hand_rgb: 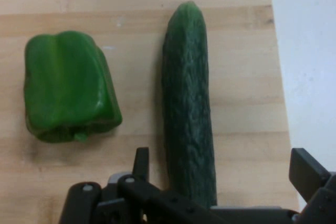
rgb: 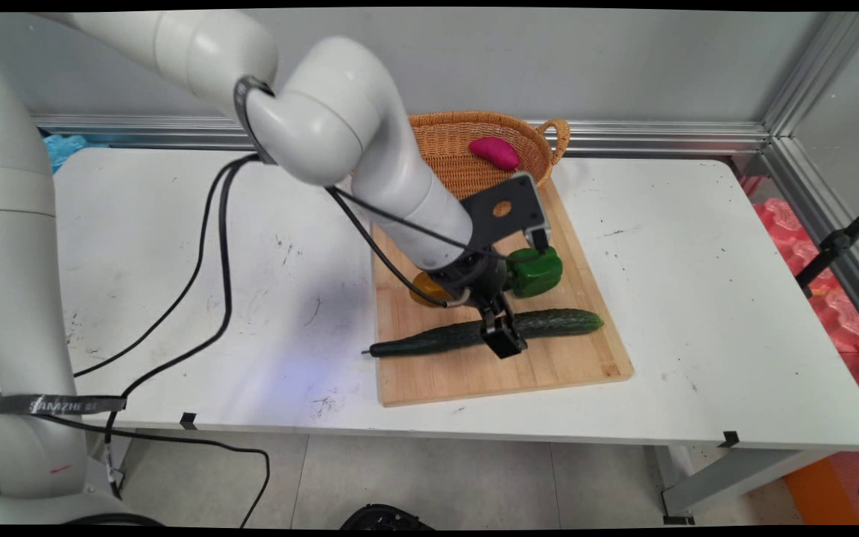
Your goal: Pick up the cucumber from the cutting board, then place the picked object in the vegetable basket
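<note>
A long dark green cucumber (rgb: 560,323) (hand_rgb: 186,93) lies across a wooden cutting board (rgb: 564,365) (hand_rgb: 247,103). My gripper (rgb: 502,337) (hand_rgb: 220,158) is down over the cucumber's middle, open, with one finger on each side and a gap to the cucumber on both. A green bell pepper (rgb: 537,270) (hand_rgb: 68,87) rests on the board just beyond the cucumber. Behind the gripper an orange object (rgb: 420,289) shows only partly, hidden by the wrist.
A wicker basket (rgb: 444,142) stands at the far end of the board, with a magenta item (rgb: 495,152) inside. Black cables (rgb: 213,246) hang from the arm over the table's left half. The board's near edge lies close to the table's front edge.
</note>
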`<state>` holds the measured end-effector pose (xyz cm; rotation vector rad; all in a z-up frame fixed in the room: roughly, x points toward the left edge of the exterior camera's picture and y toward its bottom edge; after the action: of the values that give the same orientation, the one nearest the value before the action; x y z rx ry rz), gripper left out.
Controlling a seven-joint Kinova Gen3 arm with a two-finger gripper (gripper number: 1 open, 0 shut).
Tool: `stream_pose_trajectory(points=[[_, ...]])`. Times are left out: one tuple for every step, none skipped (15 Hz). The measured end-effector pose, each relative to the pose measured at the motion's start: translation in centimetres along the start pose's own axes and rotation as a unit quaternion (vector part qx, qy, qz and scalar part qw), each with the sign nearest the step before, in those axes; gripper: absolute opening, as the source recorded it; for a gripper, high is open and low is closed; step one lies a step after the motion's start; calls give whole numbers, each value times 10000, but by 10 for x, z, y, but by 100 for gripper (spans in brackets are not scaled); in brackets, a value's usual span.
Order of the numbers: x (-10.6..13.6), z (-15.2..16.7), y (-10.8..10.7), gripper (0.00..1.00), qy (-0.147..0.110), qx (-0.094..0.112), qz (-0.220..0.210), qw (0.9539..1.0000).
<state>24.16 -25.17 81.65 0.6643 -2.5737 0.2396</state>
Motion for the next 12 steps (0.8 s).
stream_pose_trajectory(points=[[-3,6,1,100,-22,32,8,10000],[-5,12,1,100,-40,64,11,10000],[-7,16,1,100,-53,90,11,9999],[-9,21,1,100,-65,117,10,9999],[-10,25,1,100,-77,139,7,9999],[-12,29,1,100,-86,154,0,9998],[-13,33,1,0,-98,166,-14,9998],[-14,36,1,0,-102,171,-27,9998],[-14,38,1,0,-107,172,-42,9998],[-14,40,2,0,-110,171,-58,9998],[-14,42,2,0,-107,164,-72,9998],[-13,43,3,0,-102,159,-85,9998]])
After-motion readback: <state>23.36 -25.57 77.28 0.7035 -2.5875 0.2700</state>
